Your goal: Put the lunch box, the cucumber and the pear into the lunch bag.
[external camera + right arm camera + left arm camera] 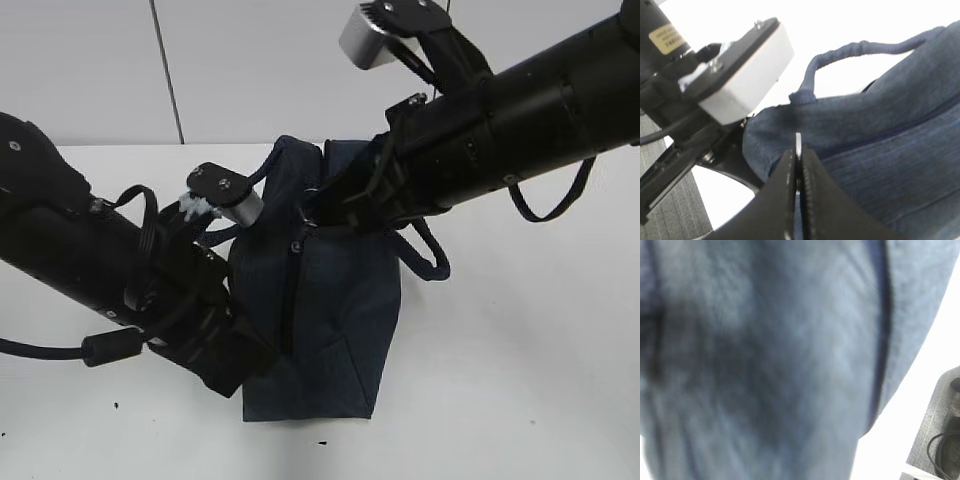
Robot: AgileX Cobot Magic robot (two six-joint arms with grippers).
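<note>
Lunch bag point(335, 320) on table point(520, 380); arms flank it left and right.

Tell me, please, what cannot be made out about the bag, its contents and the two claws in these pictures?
- Lunch box, cucumber, pear: in no view; whether they are inside the bag cannot be told.
- Left claw: exterior view, hidden behind its own arm against the bag; left wrist view shows only blurred fabric.
- Right claw: right wrist view, shut on a thin metal piece; the fingertips are in plain view.
- Zipper: visible as a dark line down the bag front.
</note>
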